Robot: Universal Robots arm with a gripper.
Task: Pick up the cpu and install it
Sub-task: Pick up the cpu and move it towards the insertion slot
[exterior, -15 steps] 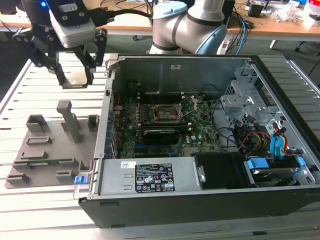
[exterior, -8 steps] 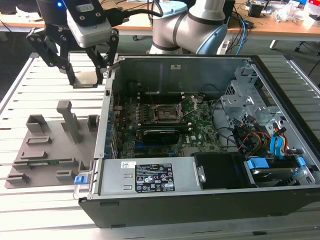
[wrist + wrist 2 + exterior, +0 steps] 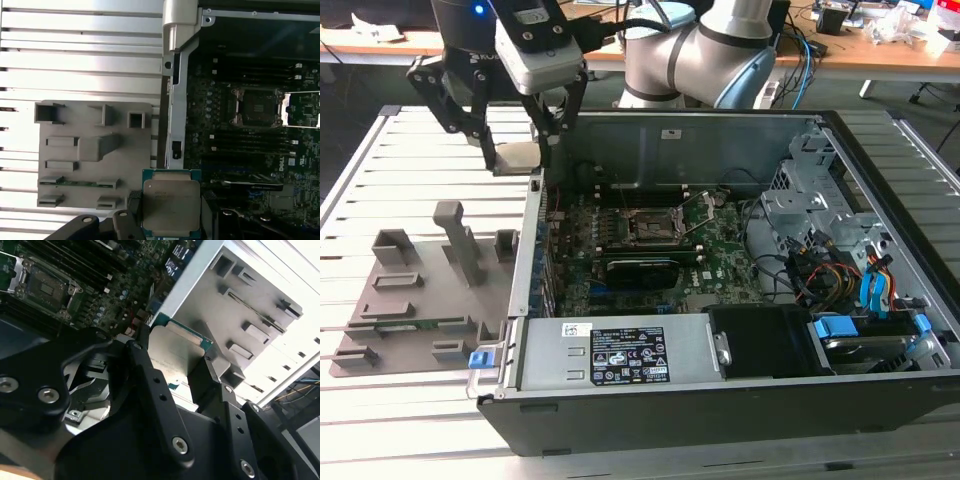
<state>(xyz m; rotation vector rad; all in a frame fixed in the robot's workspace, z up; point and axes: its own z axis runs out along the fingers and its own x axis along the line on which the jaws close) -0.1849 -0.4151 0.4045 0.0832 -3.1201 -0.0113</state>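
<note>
In the lower foreground of the exterior view, the open computer case (image 3: 720,410) is seen lying on a slatted table (image 3: 380,150), with a grey moulded holder tray (image 3: 430,285) set beside it at lower left. At the frame's centre, the motherboard socket (image 3: 655,228) is left exposed, its metal frame apparently swung open. Further back, at upper left, the gripper (image 3: 517,160) is held above the table beside the case's side wall (image 3: 533,230). Its fingers (image 3: 150,375) are closed on the edges of the cpu (image 3: 171,202), which is carried clear of tray and socket. A slip is judged possible from so narrow an edge grip. The wall could be clipped in any crossing, and the socket's contacts could be damaged by a tilted or offset landing.
</note>
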